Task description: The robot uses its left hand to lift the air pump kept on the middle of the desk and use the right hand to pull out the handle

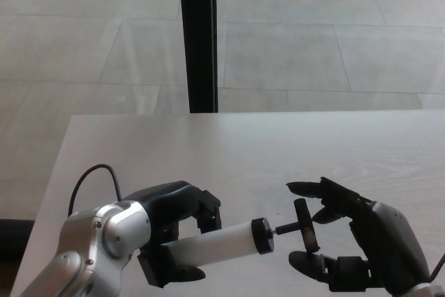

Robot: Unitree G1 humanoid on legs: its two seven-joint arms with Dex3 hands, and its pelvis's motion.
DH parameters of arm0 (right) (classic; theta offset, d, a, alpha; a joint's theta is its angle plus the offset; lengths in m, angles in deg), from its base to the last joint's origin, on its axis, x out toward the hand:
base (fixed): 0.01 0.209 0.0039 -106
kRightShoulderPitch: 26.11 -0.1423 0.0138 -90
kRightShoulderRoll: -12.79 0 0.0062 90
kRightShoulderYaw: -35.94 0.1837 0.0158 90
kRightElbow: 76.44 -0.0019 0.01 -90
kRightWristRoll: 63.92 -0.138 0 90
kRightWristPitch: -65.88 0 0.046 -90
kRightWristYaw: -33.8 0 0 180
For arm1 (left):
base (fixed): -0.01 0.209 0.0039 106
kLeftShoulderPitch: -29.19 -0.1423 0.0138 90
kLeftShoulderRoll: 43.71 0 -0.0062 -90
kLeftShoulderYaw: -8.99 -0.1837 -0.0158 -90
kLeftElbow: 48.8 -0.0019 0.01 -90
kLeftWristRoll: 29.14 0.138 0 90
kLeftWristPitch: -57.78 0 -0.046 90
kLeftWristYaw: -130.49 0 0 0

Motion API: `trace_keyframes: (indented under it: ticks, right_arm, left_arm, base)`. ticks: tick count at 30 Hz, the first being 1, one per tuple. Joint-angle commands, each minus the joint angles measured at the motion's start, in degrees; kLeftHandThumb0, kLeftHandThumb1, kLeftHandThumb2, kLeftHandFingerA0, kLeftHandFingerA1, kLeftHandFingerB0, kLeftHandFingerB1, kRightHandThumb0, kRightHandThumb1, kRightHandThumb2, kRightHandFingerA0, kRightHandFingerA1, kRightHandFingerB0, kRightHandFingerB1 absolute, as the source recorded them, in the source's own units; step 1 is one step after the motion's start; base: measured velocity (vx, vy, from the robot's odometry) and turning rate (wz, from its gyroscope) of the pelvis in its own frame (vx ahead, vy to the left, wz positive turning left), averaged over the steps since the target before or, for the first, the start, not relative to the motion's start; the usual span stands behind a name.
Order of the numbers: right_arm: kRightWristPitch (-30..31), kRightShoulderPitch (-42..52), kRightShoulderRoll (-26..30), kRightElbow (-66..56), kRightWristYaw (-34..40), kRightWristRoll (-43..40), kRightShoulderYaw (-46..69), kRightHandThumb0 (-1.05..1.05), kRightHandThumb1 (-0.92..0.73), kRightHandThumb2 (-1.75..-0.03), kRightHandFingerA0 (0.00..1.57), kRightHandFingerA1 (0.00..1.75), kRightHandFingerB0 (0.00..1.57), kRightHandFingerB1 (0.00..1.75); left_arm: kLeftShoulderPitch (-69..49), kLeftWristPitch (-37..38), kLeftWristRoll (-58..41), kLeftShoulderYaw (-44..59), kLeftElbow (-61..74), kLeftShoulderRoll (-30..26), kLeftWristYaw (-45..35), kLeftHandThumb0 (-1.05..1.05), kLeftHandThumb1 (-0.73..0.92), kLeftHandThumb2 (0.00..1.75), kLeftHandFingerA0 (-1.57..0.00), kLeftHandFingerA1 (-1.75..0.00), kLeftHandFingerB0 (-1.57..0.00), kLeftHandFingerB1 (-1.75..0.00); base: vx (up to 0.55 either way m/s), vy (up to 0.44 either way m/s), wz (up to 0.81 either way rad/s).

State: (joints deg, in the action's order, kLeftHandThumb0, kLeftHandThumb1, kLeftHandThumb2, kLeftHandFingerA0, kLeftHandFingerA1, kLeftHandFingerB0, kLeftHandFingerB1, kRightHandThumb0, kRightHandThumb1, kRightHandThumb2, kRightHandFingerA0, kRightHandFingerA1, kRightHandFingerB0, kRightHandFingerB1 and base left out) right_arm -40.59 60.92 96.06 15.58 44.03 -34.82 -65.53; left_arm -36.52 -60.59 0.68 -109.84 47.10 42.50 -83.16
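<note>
Left hand (170, 231) grasps air pump (219, 241) aloft | right hand (348, 238) cups T-handle (304, 225), fingers unclosed | we judge: clench, then pull.

The air pump (219, 242) has a white barrel with black cap and handle, over a pale wood-grain desk (229, 151).

Looks like an office or lobby. A pale wood-grain desk (278, 151) fills the lower frame. Large grey floor tiles (313, 46) and a black vertical post (198, 36) sit up top.

left hand (174, 231) grips the white air pump (219, 240); right hand (348, 238) cups its handle (304, 225).
</note>
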Motion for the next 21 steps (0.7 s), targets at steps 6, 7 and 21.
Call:
trace_keyframes:
  ticks: [6, 7, 21]
  right_arm:
    - [-1.87, -0.65, 0.43, 1.16, 2.59, 0.88, 1.09, -0.25, -0.61, -0.6, 0.65, 0.94, 0.55, 0.49]
    - [-1.49, -0.48, 0.45, 0.92, 2.15, 0.97, 0.9, -0.27, -0.63, -0.59, 0.64, 0.92, 0.56, 0.5]
    - [-5.87, -0.85, 0.62, 2.45, 3.32, 1.32, -0.74, -0.28, -0.65, -0.62, 0.67, 0.98, 0.6, 0.54]
  left_arm:
    - [-0.17, -2.11, 1.49, 0.02, 0.27, -0.95, -0.67, -0.21, 0.42, 1.35, -0.85, -1.75, -0.73, -1.62]
    - [-0.04, -2.11, 1.66, -0.1, 0.23, -0.94, -0.65, -0.22, 0.41, 1.36, -0.85, -1.75, -0.72, -1.59]
    - [-0.56, -0.42, 0.94, 0.64, -0.03, -0.98, 0.08, -0.23, 0.4, 1.36, -0.82, -1.75, -0.76, -1.54]
  base:
    - [0.0, 0.0, 0.0]
    - [0.0, 0.0, 0.0]
    - [0.0, 0.0, 0.0]
